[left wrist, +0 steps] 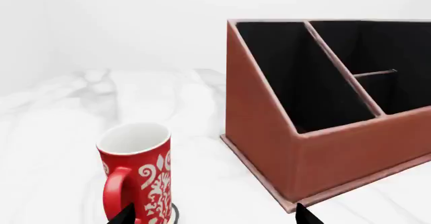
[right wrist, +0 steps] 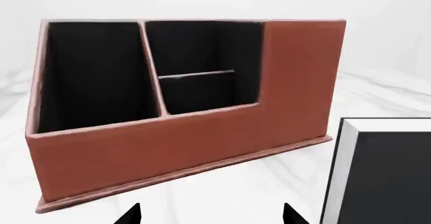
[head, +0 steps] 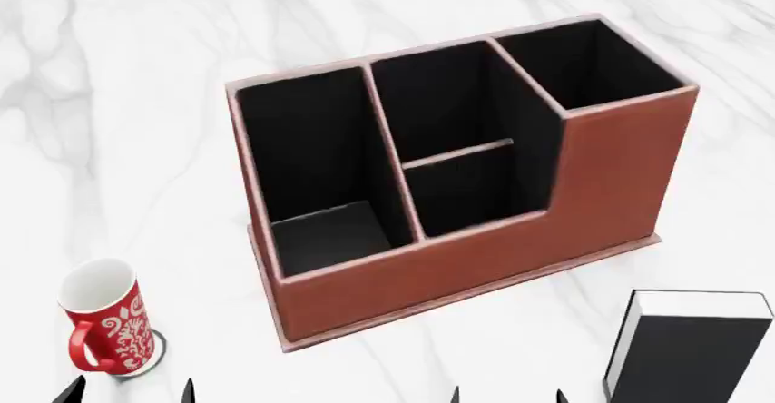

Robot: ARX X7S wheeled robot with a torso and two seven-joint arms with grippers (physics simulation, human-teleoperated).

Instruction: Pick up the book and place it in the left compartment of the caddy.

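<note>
The book [head: 691, 348] stands upright on the marble table [head: 145, 149] by my right gripper [head: 506, 396] — black cover toward me, white page edge to its left, long axis vertical. It sits just right of the caddy [head: 485, 267], whose left compartment [head: 309, 162] runs front to back. My left gripper [head: 127, 392] is spread too, nothing held. My head and left wrist views show the red-and-white mug's [left wrist: 138, 176] handle facing me.
</note>
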